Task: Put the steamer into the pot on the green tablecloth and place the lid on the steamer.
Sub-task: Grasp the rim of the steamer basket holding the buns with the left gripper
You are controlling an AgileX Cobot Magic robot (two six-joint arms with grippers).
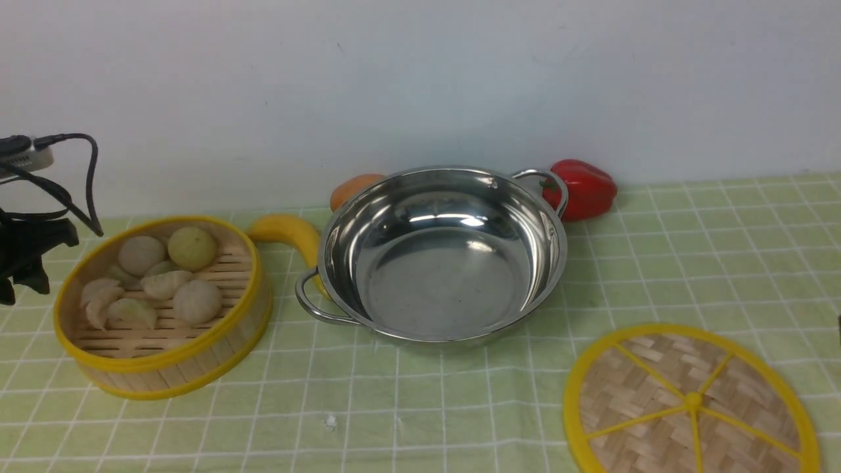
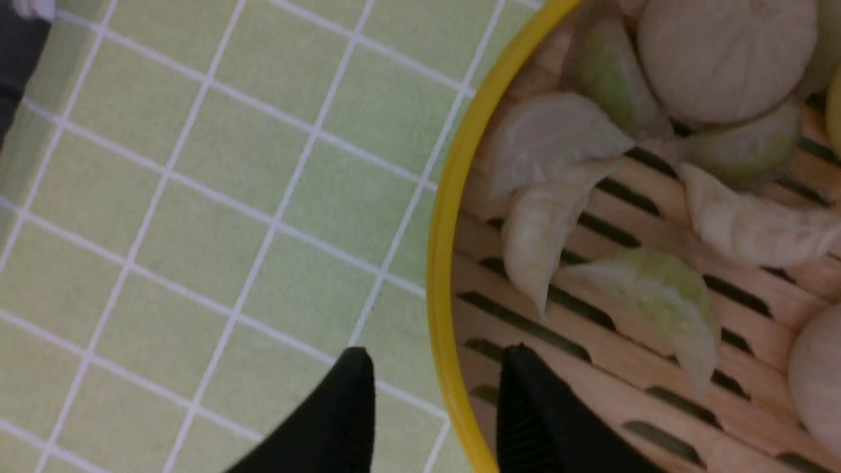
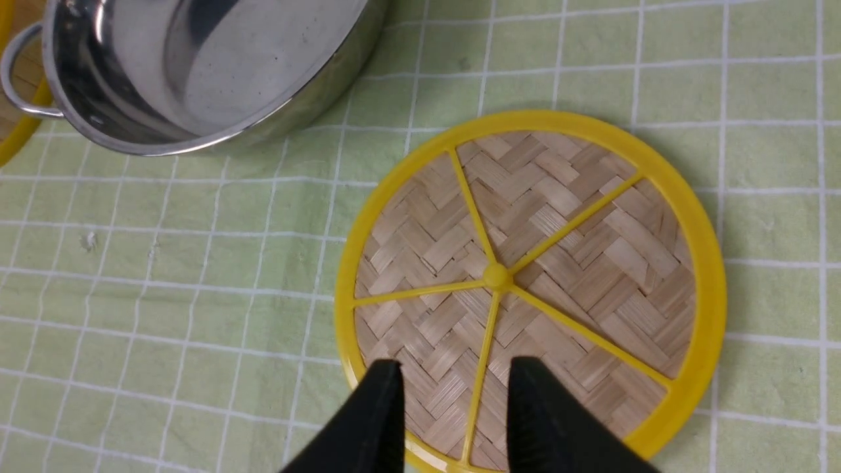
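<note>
The steamer (image 1: 164,358), a bamboo basket with yellow rims and white and pale green dumplings, sits at the left on the green tablecloth (image 1: 420,407). My left gripper (image 2: 437,368) is open and hovers over the steamer's yellow rim (image 2: 447,230), one finger outside it and one over the slatted floor. The empty steel pot (image 1: 558,253) stands in the middle, right of the steamer. The woven lid (image 1: 690,401) lies flat at the front right. My right gripper (image 3: 453,374) hangs open above the near part of the lid (image 3: 525,282), gripping nothing. The pot (image 3: 217,72) also shows there.
A banana (image 1: 286,230) lies between steamer and pot, touching the pot's near handle. An orange fruit (image 1: 351,187) and a red pepper (image 1: 585,187) sit behind the pot by the white wall. My left arm's black body and cable (image 1: 26,249) stand at the far left edge.
</note>
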